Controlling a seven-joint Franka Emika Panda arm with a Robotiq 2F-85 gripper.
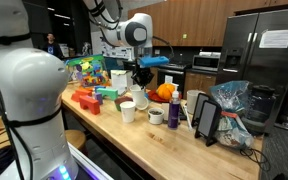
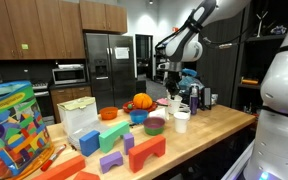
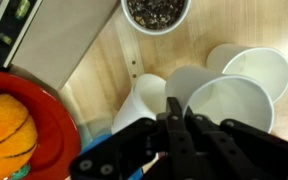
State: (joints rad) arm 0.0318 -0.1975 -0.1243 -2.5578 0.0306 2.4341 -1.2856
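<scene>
In the wrist view my gripper (image 3: 174, 118) is shut, its black fingers pressed together with the thin wall of a wide white cup between them. It hangs just above a cluster of white paper cups: one tipped cup (image 3: 142, 100) to the left and another (image 3: 256, 66) behind the held one. A small bowl of dark bits (image 3: 156, 12) sits further off. In both exterior views the gripper (image 1: 139, 76) (image 2: 174, 80) hovers over the cups (image 1: 140, 99) (image 2: 175, 104) on the wooden counter (image 1: 154, 145).
An orange pumpkin-like ball (image 3: 4, 122) lies on a red plate (image 3: 52, 132) beside the cups. Coloured toy blocks (image 2: 144, 152), small bowls (image 2: 155, 125), a purple bottle (image 1: 174, 108), a mug (image 1: 156, 116), a propped tablet (image 1: 206, 118) and a plastic bag (image 1: 234, 108) crowd the counter.
</scene>
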